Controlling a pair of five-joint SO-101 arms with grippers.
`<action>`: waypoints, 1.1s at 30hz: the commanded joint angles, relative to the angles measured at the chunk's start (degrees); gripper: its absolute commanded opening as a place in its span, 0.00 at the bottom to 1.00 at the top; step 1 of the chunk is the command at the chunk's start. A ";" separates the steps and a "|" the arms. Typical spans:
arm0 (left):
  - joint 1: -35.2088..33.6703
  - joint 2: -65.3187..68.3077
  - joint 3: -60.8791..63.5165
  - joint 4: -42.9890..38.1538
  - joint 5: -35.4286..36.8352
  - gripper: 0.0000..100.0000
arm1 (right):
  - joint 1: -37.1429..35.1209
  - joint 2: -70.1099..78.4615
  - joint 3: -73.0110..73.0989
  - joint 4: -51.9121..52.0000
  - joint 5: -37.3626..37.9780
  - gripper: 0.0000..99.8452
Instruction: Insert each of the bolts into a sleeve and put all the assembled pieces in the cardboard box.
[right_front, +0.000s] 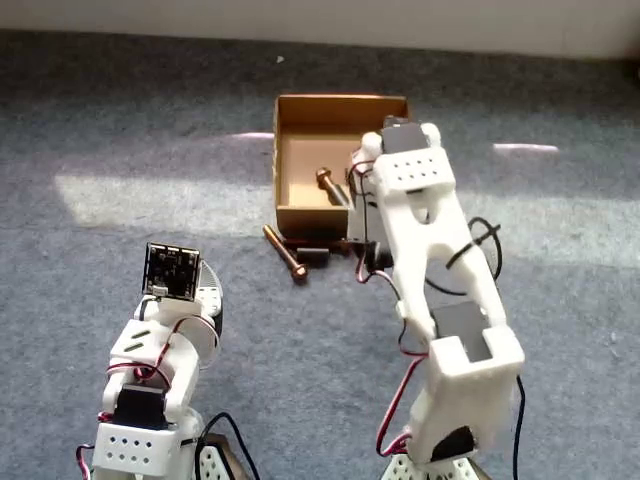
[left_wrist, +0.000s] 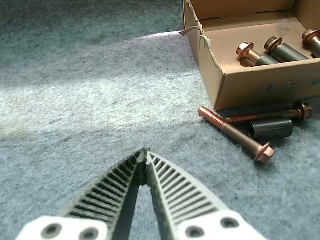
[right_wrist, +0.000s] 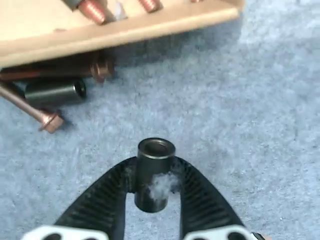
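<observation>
Sitting gripped between right fingers (right_wrist: 102, 195): sleeve (right_wrist: 155, 172)

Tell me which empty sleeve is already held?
The sleeve clamped in the right gripper; the other empty sleeve lies on its side beside the cardboard box.

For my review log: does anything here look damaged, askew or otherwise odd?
Two small things. The box has a torn edge on its wall at one corner, frayed and bent outward. The sleeve held in the right gripper carries a white tuft of fluff on its side, possibly from the carpet.
</observation>
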 joint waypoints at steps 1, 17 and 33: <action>-0.40 -3.03 1.19 -0.70 -0.79 0.01 | -0.57 -12.88 13.05 -6.46 0.70 0.01; -0.75 -3.03 1.19 -0.70 -0.97 0.01 | -0.40 -41.98 53.14 -33.89 0.79 0.01; -11.30 -2.95 -3.56 -2.81 -21.36 0.01 | 7.08 -59.21 75.65 -57.80 0.70 0.01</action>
